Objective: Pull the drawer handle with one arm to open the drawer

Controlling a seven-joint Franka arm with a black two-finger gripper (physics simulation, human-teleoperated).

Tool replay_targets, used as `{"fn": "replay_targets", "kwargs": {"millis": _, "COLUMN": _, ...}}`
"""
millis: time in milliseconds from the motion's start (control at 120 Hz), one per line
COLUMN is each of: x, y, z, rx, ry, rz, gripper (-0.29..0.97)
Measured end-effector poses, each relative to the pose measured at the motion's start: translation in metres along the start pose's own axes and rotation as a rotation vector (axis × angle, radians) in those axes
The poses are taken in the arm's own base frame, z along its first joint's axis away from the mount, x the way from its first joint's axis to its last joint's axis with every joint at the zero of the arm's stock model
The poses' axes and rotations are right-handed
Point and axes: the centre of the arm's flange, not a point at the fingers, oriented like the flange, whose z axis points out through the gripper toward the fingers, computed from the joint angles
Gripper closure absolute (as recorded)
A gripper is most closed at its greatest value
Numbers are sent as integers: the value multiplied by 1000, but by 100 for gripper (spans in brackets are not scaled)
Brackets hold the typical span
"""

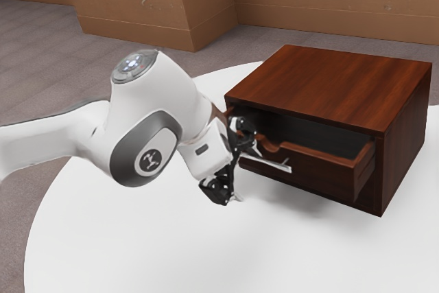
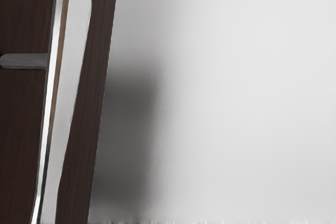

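With the drawer (image 1: 315, 176) partly out of its cabinet (image 1: 343, 80) on the table (image 1: 137, 252), the fingers (image 1: 221, 189) hang just beside the silver handle (image 2: 63, 108), their spread impossible to tell.

Count: one wooden cabinet (image 1: 336, 80); one drawer (image 1: 322, 169) inside cabinet; one metal handle (image 1: 267, 162) at cabinet front; one table (image 1: 137, 259) beneath cabinet; one arm (image 1: 151, 135) beside cabinet.

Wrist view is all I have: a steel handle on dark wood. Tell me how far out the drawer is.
Observer: The drawer is partly out of the cabinet; a dark gap shows behind its front.
Operator: Place the gripper against the handle.
Observer: It sits past the handle's end, toward the exterior view's left, and lower.
Operator: Say what lies under it.
Observer: A white table, close beneath.
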Motion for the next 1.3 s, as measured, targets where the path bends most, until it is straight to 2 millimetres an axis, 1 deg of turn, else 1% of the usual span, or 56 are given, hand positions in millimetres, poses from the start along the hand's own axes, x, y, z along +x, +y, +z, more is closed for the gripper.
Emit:
{"fn": "replay_targets", "kwargs": {"millis": 75, "x": -1, "y": 5, "z": -3, "rx": 4, "ry": 1, "rz": 0, "gripper": 0}}
{"fn": "replay_targets", "kwargs": {"millis": 158, "x": -1, "y": 11, "z": -8, "rx": 10, "ry": 3, "rz": 1, "gripper": 5}}
{"fn": "replay_targets", "kwargs": {"millis": 183, "x": -2, "y": 13, "z": -8, "rx": 11, "ry": 3, "rz": 1, "gripper": 4}}
{"fn": "replay_targets", "kwargs": {"millis": 233, "x": -2, "y": 18, "z": -8, "rx": 10, "ry": 3, "rz": 2, "gripper": -2}}
{"fn": "replay_targets", "kwargs": {"millis": 267, "x": -2, "y": 21, "z": -9, "rx": 12, "ry": 3, "rz": 2, "gripper": -2}}
{"fn": "replay_targets", "kwargs": {"millis": 300, "x": -3, "y": 24, "z": -12, "rx": 15, "ry": 4, "rz": 3, "gripper": 1}}
{"fn": "replay_targets", "kwargs": {"millis": 325, "x": -3, "y": 26, "z": -13, "rx": 16, "ry": 5, "rz": 4, "gripper": -2}}
{"fn": "replay_targets", "kwargs": {"millis": 358, "x": -3, "y": 29, "z": -16, "rx": 19, "ry": 5, "rz": 5, "gripper": 4}}
{"fn": "replay_targets", "kwargs": {"millis": 400, "x": -4, "y": 31, "z": -18, "rx": 22, "ry": 5, "rz": 6, "gripper": 8}}
{"fn": "replay_targets", "kwargs": {"millis": 458, "x": -4, "y": 36, "z": -19, "rx": 23, "ry": 5, "rz": 7, "gripper": 6}}
{"fn": "replay_targets", "kwargs": {"millis": 475, "x": -4, "y": 37, "z": -19, "rx": 22, "ry": 4, "rz": 8, "gripper": 1}}
{"fn": "replay_targets", "kwargs": {"millis": 508, "x": -4, "y": 40, "z": -19, "rx": 21, "ry": 3, "rz": 10, "gripper": 4}}
{"fn": "replay_targets", "kwargs": {"millis": 517, "x": -4, "y": 40, "z": -19, "rx": 21, "ry": 3, "rz": 10, "gripper": 4}}
{"fn": "replay_targets", "kwargs": {"millis": 525, "x": -4, "y": 41, "z": -19, "rx": 21, "ry": 2, "rz": 11, "gripper": 0}}
{"fn": "replay_targets", "kwargs": {"millis": 617, "x": -5, "y": 48, "z": -22, "rx": 23, "ry": 1, "rz": 14, "gripper": 2}}
{"fn": "replay_targets", "kwargs": {"millis": 625, "x": -5, "y": 49, "z": -22, "rx": 23, "ry": 1, "rz": 15, "gripper": 0}}
{"fn": "replay_targets", "kwargs": {"millis": 700, "x": -6, "y": 56, "z": -26, "rx": 28, "ry": 0, "rz": 18, "gripper": 2}}
{"fn": "replay_targets", "kwargs": {"millis": 792, "x": -7, "y": 65, "z": -29, "rx": 30, "ry": -3, "rz": 25, "gripper": -2}}
{"fn": "replay_targets", "kwargs": {"millis": 883, "x": -8, "y": 74, "z": -35, "rx": 39, "ry": -8, "rz": 36, "gripper": 1}}
{"fn": "replay_targets", "kwargs": {"millis": 900, "x": -8, "y": 75, "z": -36, "rx": 41, "ry": -10, "rz": 38, "gripper": 2}}
{"fn": "replay_targets", "kwargs": {"millis": 908, "x": -8, "y": 76, "z": -36, "rx": 42, "ry": -11, "rz": 40, "gripper": 5}}
{"fn": "replay_targets", "kwargs": {"millis": 983, "x": -9, "y": 82, "z": -39, "rx": 45, "ry": -17, "rz": 51, "gripper": 3}}
{"fn": "replay_targets", "kwargs": {"millis": 1008, "x": -9, "y": 84, "z": -39, "rx": 46, "ry": -21, "rz": 57, "gripper": 4}}
{"fn": "replay_targets", "kwargs": {"millis": 1050, "x": -9, "y": 87, "z": -40, "rx": 49, "ry": -27, "rz": 66, "gripper": 0}}
{"fn": "replay_targets", "kwargs": {"millis": 1175, "x": -8, "y": 96, "z": -42, "rx": 57, "ry": -51, "rz": 102, "gripper": 4}}
{"fn": "replay_targets", "kwargs": {"millis": 1283, "x": -8, "y": 101, "z": -46, "rx": 69, "ry": -66, "rz": 124, "gripper": 10}}
{"fn": "replay_targets", "kwargs": {"millis": 1300, "x": -13, "y": 100, "z": -46, "rx": 69, "ry": -66, "rz": 108, "gripper": 9}}
